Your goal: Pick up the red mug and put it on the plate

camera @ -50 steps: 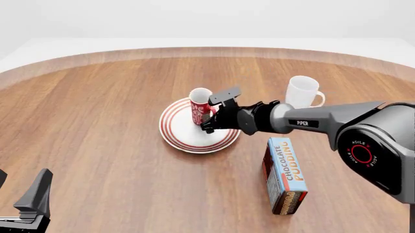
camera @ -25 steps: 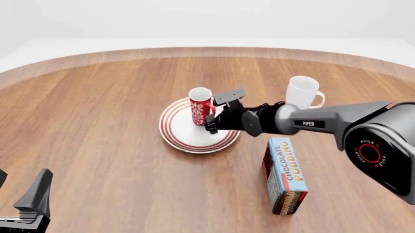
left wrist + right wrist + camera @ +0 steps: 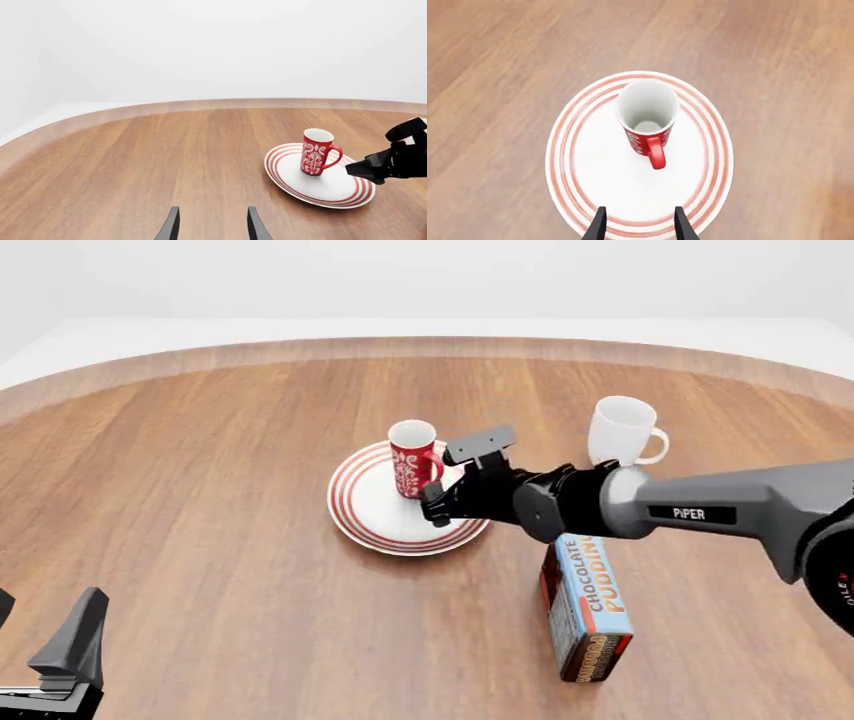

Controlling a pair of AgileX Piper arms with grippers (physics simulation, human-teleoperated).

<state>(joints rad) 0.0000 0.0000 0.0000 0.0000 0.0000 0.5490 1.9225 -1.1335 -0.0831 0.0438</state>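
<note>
The red mug point(image 3: 412, 459) stands upright on the plate point(image 3: 351, 508), toward its far left part, with its handle pointing to my right gripper point(image 3: 454, 480). That gripper is open and empty, a short gap from the handle and over the plate's right part. The right wrist view looks down into the mug point(image 3: 647, 119) on the plate point(image 3: 562, 150), with the right gripper point(image 3: 639, 226) short of the handle. In the left wrist view the left gripper point(image 3: 212, 230) is open and empty, far from the mug point(image 3: 316, 152), the plate point(image 3: 327, 190) and the right gripper point(image 3: 380, 152).
A plain white mug point(image 3: 622, 430) stands behind the right arm. A blue chocolate pudding box point(image 3: 587, 605) lies under the right forearm, near the plate's right rim. The left arm's finger point(image 3: 74, 645) sits at the front left corner. The table's curved far edge point(image 3: 427, 343) runs across the back.
My right gripper has drawn back from the mug toward the right and near side, still open. The mug stays upright on the plate. The left arm has not moved.
</note>
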